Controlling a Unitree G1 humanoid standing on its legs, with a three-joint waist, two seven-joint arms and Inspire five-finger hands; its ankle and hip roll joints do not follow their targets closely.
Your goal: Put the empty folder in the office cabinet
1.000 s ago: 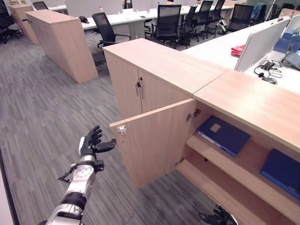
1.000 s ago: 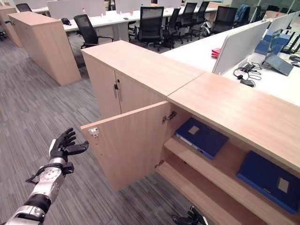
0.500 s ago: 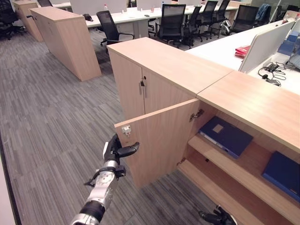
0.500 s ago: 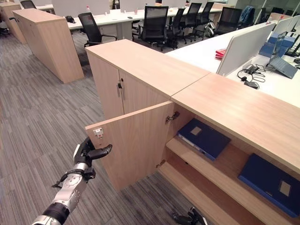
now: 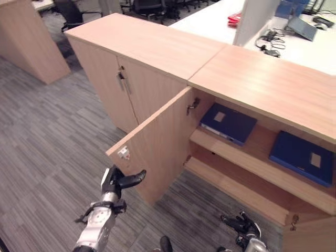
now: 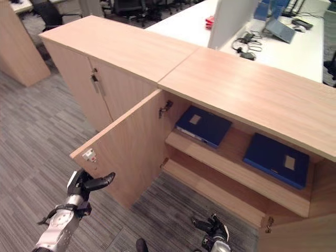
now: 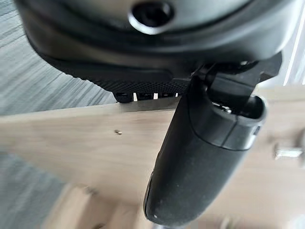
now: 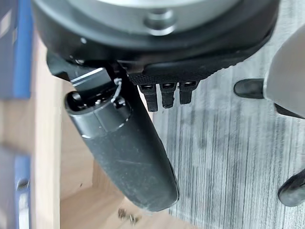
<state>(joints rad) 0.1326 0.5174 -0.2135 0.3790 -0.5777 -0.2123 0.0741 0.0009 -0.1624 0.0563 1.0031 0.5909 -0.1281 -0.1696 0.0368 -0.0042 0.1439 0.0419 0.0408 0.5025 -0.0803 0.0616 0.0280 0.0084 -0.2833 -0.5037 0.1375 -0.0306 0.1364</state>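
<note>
Left hand (image 5: 116,181): dark, jointed fingers, white patch on back, smooth black thumb. Forearm (image 5: 96,231): silver-grey, ribbed metal, black bracket at wrist. Right hand (image 6: 212,229): dark fingers, pale grey wrist below.

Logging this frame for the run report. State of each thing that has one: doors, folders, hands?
open cabinet door: swung wide open
neighbouring cabinet doors: closed
left blue folder: flat on upper shelf
right blue folder: flat on same shelf
lower shelf: bare
left hand: open, by the open door's free edge
right hand: open, low before the cabinet, holding nothing
</note>
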